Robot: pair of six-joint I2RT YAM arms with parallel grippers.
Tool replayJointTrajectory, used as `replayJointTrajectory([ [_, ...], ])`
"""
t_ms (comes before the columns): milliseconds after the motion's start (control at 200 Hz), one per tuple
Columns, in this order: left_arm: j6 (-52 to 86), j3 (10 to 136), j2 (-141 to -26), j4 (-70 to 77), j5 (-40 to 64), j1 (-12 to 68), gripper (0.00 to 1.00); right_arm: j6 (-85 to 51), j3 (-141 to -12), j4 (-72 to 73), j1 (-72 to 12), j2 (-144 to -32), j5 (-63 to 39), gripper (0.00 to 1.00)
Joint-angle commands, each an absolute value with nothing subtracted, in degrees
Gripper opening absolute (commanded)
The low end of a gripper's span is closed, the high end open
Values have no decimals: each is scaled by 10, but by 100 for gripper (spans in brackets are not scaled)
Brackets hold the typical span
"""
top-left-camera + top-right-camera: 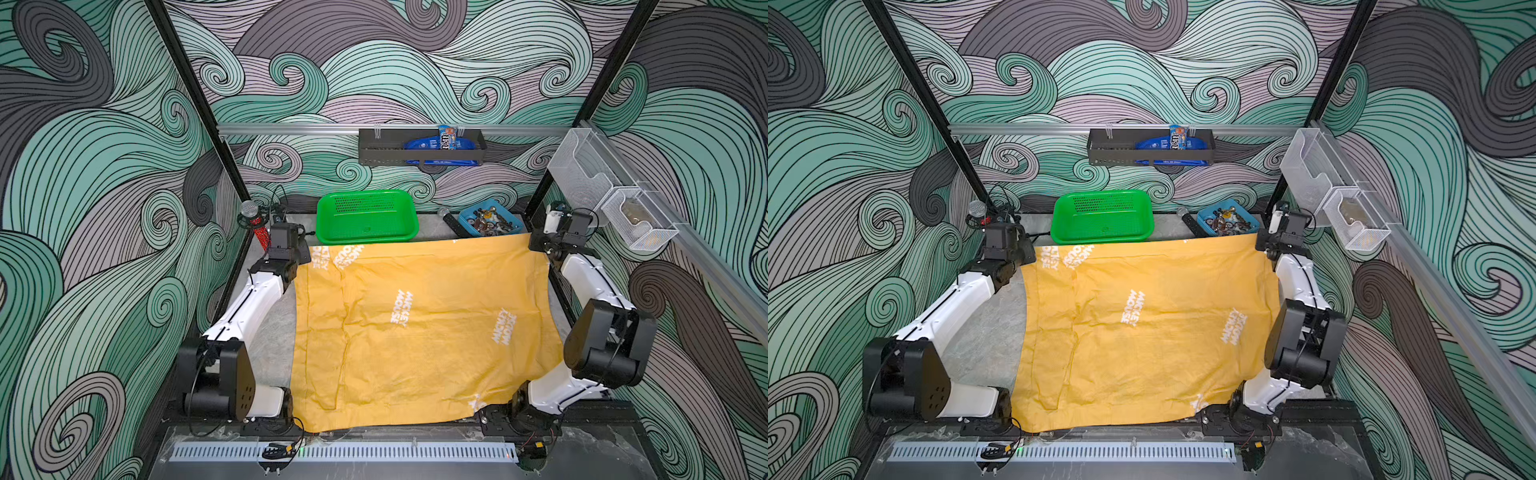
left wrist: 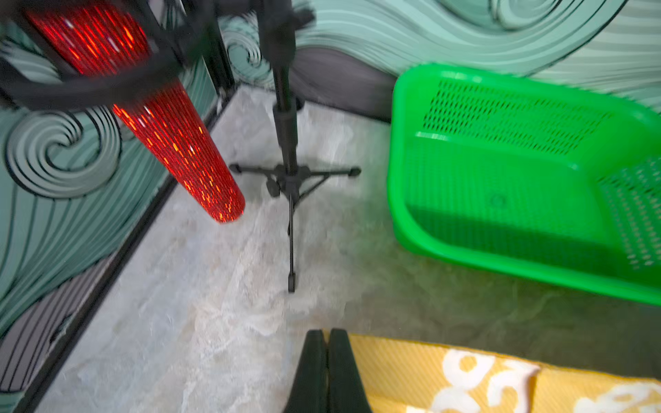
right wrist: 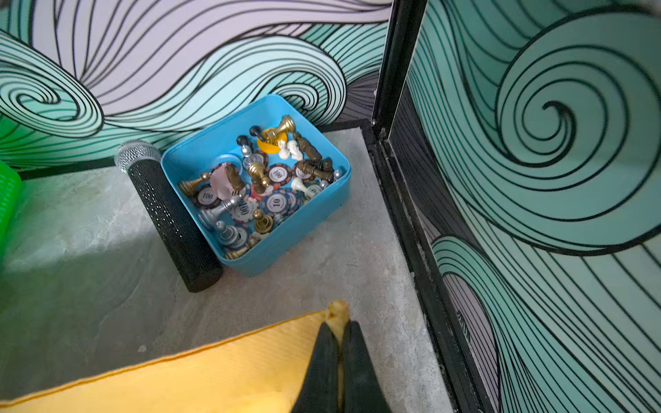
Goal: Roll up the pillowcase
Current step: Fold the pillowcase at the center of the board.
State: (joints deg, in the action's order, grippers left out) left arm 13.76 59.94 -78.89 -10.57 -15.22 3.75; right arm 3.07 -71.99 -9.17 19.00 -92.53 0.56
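Right: mustard-yellow thin wrinkled pillowcase (image 1: 415, 332) lies spread flat on grey tabletop (image 1: 272, 353) between arms, white lettering up. At far-left corner, left gripper (image 2: 327, 348) is pinched together on cloth edge. At far-right corner, right gripper (image 3: 341, 334) is clamped, cloth tip poking past its tips. We read this as roll start, both far corners grabbed. Next: lift both evenly, turn far edge over toward near side, clear green plastic basket (image 1: 332, 216).

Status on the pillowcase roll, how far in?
Done: pillowcase lies spread flat, lettering up. In hand: right gripper is pinched on one far corner, which pokes out past its tips; left gripper is shut on the other far corner. Left: the whole roll; no turn of cloth shows yet.
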Motion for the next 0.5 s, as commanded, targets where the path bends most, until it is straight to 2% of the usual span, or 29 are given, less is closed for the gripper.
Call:
replayJointTrajectory([
  [0,92,640,-797,-10,-182,35,0,5,-731,-19,197,-906,-22,0],
  [185,61,761,-881,-16,-180,34,0,-3,-753,2,197,-921,-58,0],
  [495,3,855,-972,3,-127,28,0,-3,-817,17,196,-987,-102,0],
])
